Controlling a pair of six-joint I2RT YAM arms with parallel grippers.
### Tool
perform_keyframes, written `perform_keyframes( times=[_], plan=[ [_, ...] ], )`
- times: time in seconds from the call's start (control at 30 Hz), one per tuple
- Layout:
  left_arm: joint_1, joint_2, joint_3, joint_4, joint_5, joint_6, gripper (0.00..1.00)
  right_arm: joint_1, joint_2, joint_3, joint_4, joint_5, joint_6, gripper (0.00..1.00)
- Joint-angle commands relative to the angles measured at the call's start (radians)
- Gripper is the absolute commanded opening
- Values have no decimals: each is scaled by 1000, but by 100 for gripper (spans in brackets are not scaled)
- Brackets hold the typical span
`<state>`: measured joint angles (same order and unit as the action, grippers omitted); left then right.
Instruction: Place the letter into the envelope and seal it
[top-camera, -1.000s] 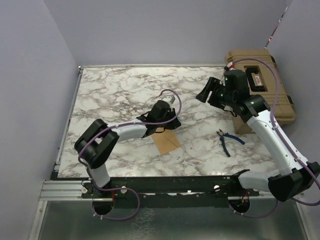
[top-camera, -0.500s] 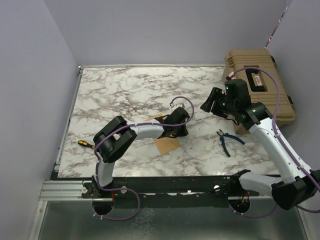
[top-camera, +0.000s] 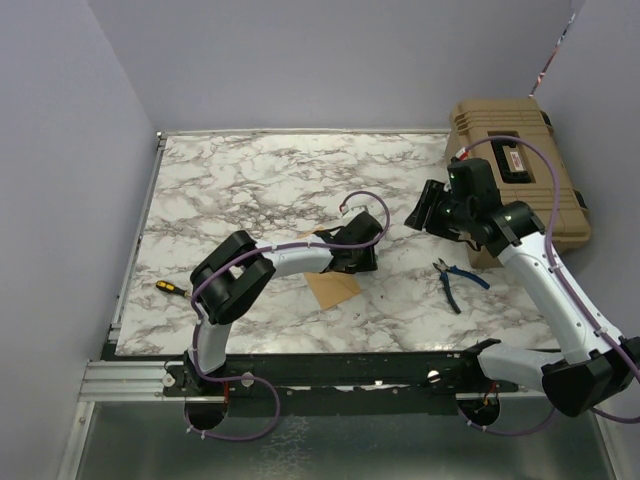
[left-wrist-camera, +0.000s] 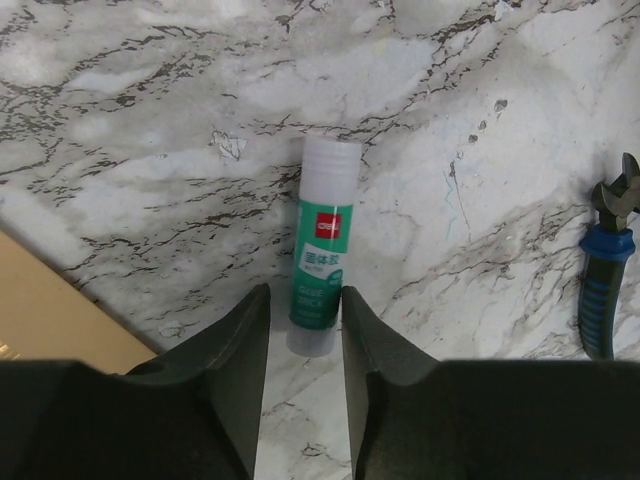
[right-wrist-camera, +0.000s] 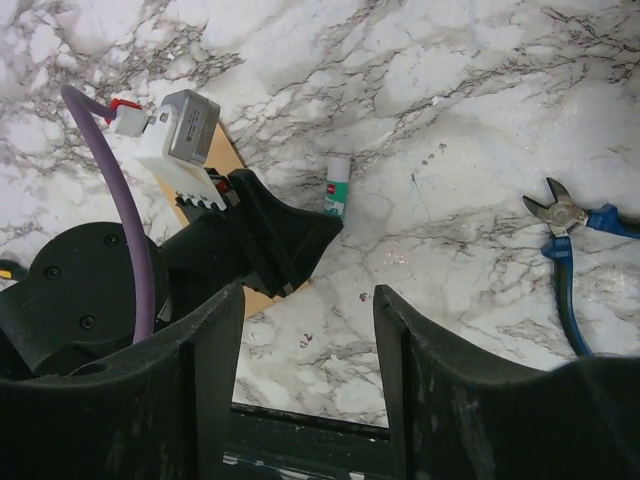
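My left claw (left-wrist-camera: 305, 297) is down low at the right-hand edge of the envelope (top-camera: 332, 285), loosened rather than clamped. Its two black fingers (left-wrist-camera: 235, 360) stand on either side of the bottom end of a glue stick (left-wrist-camera: 322, 250). A sliver of marble shows between the stick and one finger, so nothing is being squeezed. The glue stick lies flat on the marble table (top-camera: 250, 180) just off the envelope's right side. It is white with a green label, and its capped end points away from the claw.

The envelope itself lies flat on the table. In the overhead view the left arm crosses over its back part, so only the near orange-brown corner shows clearly. In the left wrist view one tan corner sits at the lower left. I cannot pick out the letter as a separate sheet from here.

My right claw (right-wrist-camera: 310, 295) hangs in the air to the right of the envelope and farther back, well apart from it. Its jaws are partly open, with the glue stick and part of the left claw showing beyond the gap between them.

Blue-handled pliers (left-wrist-camera: 606, 290) lie on the marble to the envelope's right, beyond the glue stick. A small screwdriver (top-camera: 170, 288) with a yellow and black handle lies well to the envelope's left. A tan toolbox (top-camera: 515, 170) stands far to the envelope's right, towards the back.
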<state>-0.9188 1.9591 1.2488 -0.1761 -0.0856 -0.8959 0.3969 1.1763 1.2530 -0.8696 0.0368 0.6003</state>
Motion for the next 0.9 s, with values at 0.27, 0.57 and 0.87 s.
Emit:
perform_keyframes(
  times=[0.27,0.57,0.87],
  plan=[
    [-5,-43,51,-64,-47,97,49,-4,27,108,-84,34,-41,64],
    [-4,-376,-23,-92,-193,246,84,-4,18,171,-140,88,-115,70],
    [13,-890,-136,-308,-709,397,99,-4,-3,287,-252,158,-158,69]
  ],
)
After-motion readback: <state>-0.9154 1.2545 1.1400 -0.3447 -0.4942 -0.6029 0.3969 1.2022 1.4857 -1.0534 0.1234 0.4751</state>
